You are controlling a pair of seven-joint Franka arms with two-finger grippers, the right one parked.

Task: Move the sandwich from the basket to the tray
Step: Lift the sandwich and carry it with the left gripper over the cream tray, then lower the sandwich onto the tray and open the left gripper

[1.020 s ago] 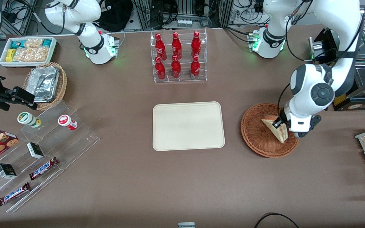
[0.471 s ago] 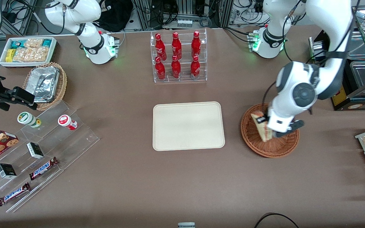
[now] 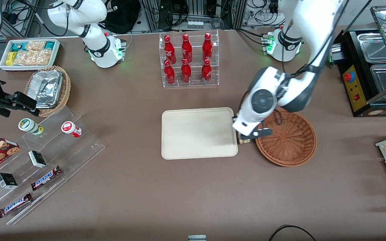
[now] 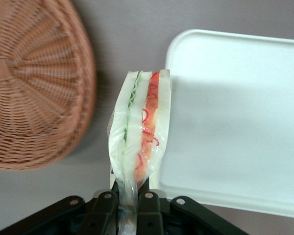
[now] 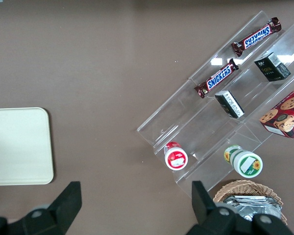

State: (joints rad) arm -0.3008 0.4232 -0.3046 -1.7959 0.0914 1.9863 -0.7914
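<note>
My left gripper (image 3: 245,138) hangs above the strip of table between the basket (image 3: 290,142) and the tray (image 3: 196,134), at the tray's short rim. It is shut on the sandwich (image 4: 139,129), a clear-wrapped wedge of white bread with green, red and orange layers. In the left wrist view the black fingers (image 4: 107,203) pinch the wrapper's narrow end, and the wedge points away from my gripper (image 4: 129,198). The reddish-brown wicker basket (image 4: 34,83) holds nothing. The cream tray (image 4: 235,112) is bare. In the front view only a corner of the sandwich (image 3: 244,141) shows under the wrist.
A clear rack of red bottles (image 3: 188,60) stands farther from the front camera than the tray. Toward the parked arm's end are a stepped acrylic shelf with snacks (image 3: 42,157), a tan basket of foil trays (image 3: 49,88) and a white snack bin (image 3: 28,53). A black machine (image 3: 370,67) is at the working arm's end.
The left gripper has lifted the sandwich out of the basket and carried it sideways to the tray's edge. The basket is now bare.
</note>
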